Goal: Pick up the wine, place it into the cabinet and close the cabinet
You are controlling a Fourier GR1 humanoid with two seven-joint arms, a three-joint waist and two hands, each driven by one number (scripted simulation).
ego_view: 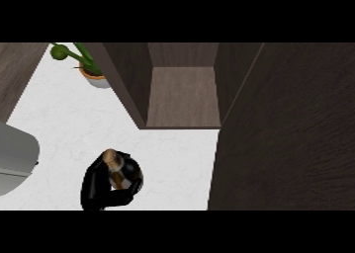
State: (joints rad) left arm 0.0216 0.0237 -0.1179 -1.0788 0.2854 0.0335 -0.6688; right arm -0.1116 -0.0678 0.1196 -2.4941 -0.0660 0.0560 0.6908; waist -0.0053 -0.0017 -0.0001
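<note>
The wine bottle [115, 163] shows as a brown neck and shoulder seen from above, over the white counter [70, 123] in front of the cabinet and to its left. My left hand [98, 190] is curled round the bottle and hides its lower body. The dark wood cabinet [183, 94] stands open at the back, with a bare shelf inside. Its door [289, 138] is swung out towards me and fills the right side of the view. My right hand does not show.
A potted green plant [92, 69] stands on the counter left of the cabinet's side wall. A grey rounded object [8, 158] lies at the left edge. A dark wood surface [12, 69] fills the upper left corner.
</note>
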